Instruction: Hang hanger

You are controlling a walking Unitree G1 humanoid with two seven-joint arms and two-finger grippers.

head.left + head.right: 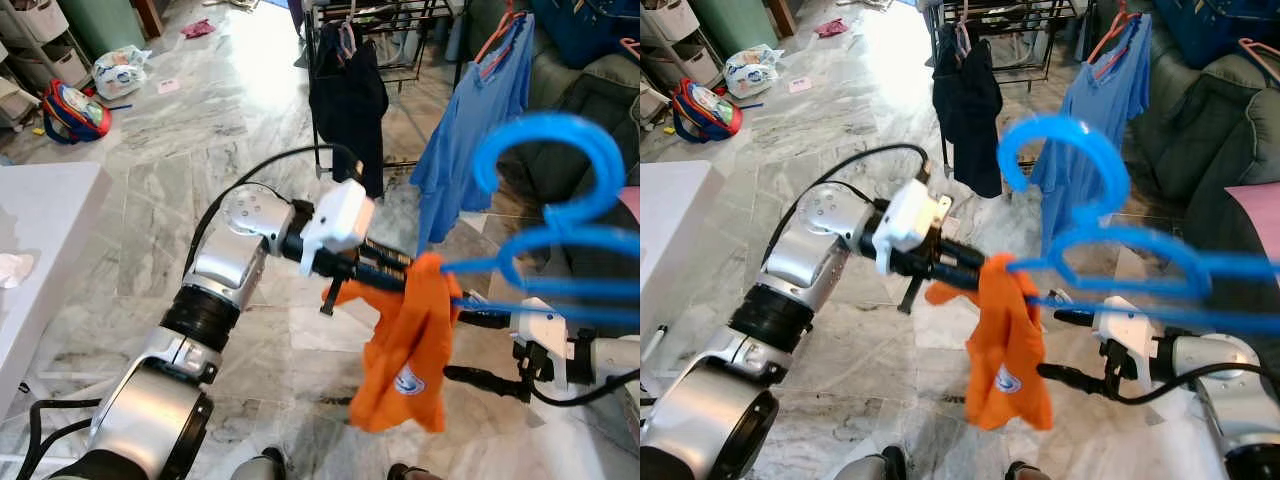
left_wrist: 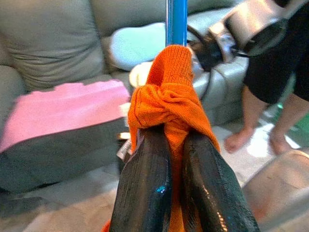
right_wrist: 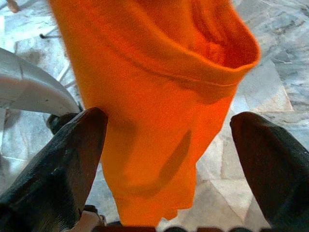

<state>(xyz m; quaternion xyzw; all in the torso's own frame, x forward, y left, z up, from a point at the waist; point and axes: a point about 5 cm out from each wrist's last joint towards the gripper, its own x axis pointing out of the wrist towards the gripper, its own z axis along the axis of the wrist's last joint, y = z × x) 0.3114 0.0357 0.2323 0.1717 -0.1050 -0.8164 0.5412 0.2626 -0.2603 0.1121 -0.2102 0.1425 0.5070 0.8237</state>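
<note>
A blue plastic hanger (image 1: pixel 560 240) is held up close to the camera, its hook (image 1: pixel 1070 150) pointing up. An orange shirt (image 1: pixel 405 350) droops from the hanger's left end. My left gripper (image 1: pixel 405 272) is shut on the bunched orange fabric at that end; in the left wrist view its black fingers (image 2: pixel 145 183) pinch the cloth just below the blue rod (image 2: pixel 176 21). My right gripper (image 1: pixel 1060 347) is lower and to the right, open, with its fingers (image 3: pixel 63 159) spread wide on either side of the hanging shirt (image 3: pixel 159 96) without touching it.
A drying rack (image 1: pixel 385 25) stands ahead with a black garment (image 1: pixel 348 95) and a blue shirt (image 1: pixel 475 130) hung on it. A grey sofa (image 1: pixel 590 90) is on the right and a white table (image 1: pixel 40 240) on the left. Bags (image 1: pixel 72 112) lie on the marble floor. A person's legs (image 2: pixel 275 106) stand nearby.
</note>
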